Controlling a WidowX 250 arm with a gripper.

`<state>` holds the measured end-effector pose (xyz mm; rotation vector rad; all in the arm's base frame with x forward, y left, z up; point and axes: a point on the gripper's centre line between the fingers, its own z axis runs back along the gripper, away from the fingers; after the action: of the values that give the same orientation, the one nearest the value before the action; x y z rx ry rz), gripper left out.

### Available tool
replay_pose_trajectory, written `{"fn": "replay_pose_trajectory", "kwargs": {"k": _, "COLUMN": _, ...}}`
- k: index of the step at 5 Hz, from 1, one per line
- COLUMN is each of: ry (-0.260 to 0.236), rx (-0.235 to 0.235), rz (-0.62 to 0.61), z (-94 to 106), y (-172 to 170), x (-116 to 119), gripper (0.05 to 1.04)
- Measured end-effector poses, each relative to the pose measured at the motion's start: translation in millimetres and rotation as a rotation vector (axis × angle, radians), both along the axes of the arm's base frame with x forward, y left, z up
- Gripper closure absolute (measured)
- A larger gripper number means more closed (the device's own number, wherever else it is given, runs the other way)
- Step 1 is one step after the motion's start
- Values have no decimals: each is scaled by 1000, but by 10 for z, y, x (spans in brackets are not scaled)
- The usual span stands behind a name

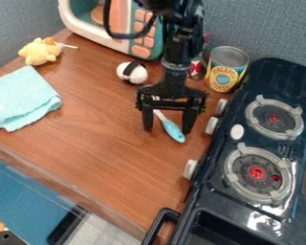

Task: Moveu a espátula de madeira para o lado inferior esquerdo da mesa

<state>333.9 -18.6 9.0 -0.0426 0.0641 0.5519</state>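
The utensil that best fits the task's spatula [173,131] has a light blue oval handle end and a pale shaft, and nothing about it looks wooden; it lies flat on the brown surface [98,139], just short of the stove [229,210]. The pincer [168,128] hangs right over it with its two fingers well apart, one to either side as the camera sees it, and nothing is clamped between them. The long axis slants from the working end, up and to the left beneath the pincer's body, down to the handle end at the lower right, whose tip pokes out past the fingertips and sits nearer the finger on the stove side. The fingers are spread roughly across the view, so they would close aslant on that axis; a small turn of the wrist might give a squarer grip. How high the tips are above the wood I cannot tell. The only arm [177,57] comes in from the top edge, directly behind the spatula. Closing on it looks like the step in hand, with the whole carry yet to do. A knob [212,125] is close on the right, so lifting before swinging away seems wise. The goal, the surface's lower left, is down and across from here, and the folded cloth [21,98] at the left could catch a careless drop.
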Motion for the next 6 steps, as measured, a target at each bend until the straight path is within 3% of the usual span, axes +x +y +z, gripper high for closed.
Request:
{"fn": "replay_pose_trajectory", "kwargs": {"k": 2, "ry": -2, "rx": 14, "rz": -1, "z": -43, "y": 85, "x": 76, "gripper": 135}}
{"fn": "replay_pose_trajectory", "kwargs": {"k": 4, "ry": -24, "rx": 32, "rz": 26, "z": -67, "y": 198, "x": 136, "gripper": 729}}
{"fn": "replay_pose_trajectory", "kwargs": {"k": 5, "ry": -30, "rx": 29, "rz": 2, "z": -64, "y": 199, "x": 120, "gripper": 847}}
{"fn": "replay_pose_trajectory", "kwargs": {"k": 6, "ry": -41, "rx": 45, "rz": -20, "z": -38, "y": 235, "x": 73, "gripper": 847}}
